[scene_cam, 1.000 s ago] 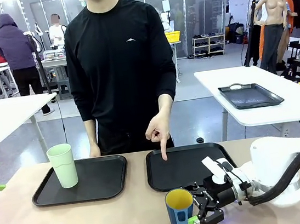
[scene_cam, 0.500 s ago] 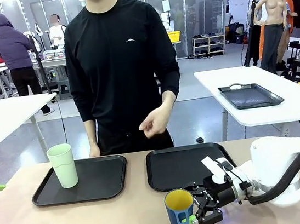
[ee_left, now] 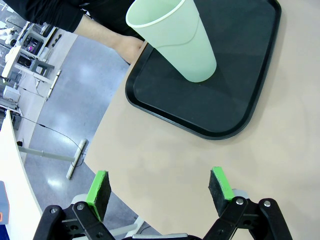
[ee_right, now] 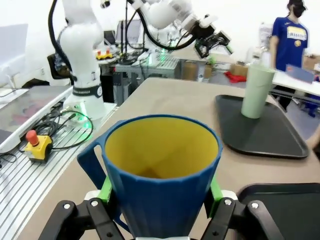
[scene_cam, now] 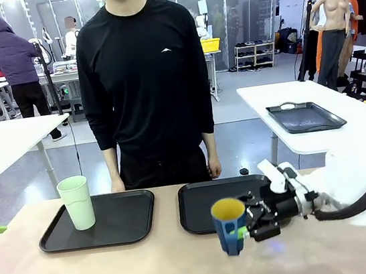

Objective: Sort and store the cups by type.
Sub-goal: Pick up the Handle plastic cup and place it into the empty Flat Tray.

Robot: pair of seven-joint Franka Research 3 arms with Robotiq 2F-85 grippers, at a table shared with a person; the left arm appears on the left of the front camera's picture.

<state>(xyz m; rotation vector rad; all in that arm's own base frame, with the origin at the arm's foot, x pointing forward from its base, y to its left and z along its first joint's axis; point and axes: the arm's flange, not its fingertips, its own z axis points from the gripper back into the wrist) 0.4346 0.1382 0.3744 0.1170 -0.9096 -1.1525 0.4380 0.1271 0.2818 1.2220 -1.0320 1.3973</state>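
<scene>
**Blue mug lifted by the right hand, tumbler already on its tray**

Across the counter (scene_cam: 120, 273), which spans the near half of the front view, two black trays lie side by side. Behind them, at the far edge, a person (scene_cam: 143, 81) in a black top stands with arms down. The left tray (scene_cam: 123, 222) carries the mint-green tumbler (scene_cam: 77, 202), upright near its left end. The right tray (scene_cam: 199, 209) lies just beyond the dark blue mug (scene_cam: 230, 225).

The right hand (scene_cam: 254, 224), coming in from the right, is clamped on the mug's body with a green pad on either side, as the right wrist view confirms (ee_right: 162, 200). The mug appears to hang clear of the counter at the near edge of the right tray, handle turned toward the front camera. The left hand (ee_left: 160, 187) hovers over bare counter near the left tray with its fingers spread wide and nothing between them.

Judging by its look, the mug is stiff and moderately heavy, possibly ceramic, so it could chip if set down hard; its tapered, faceted wall could let it slip downward, and a grip low across the body seems sound. The tumbler looks like light, thin plastic: easy to tip or squeeze out of shape, best taken gently around its middle.
</scene>
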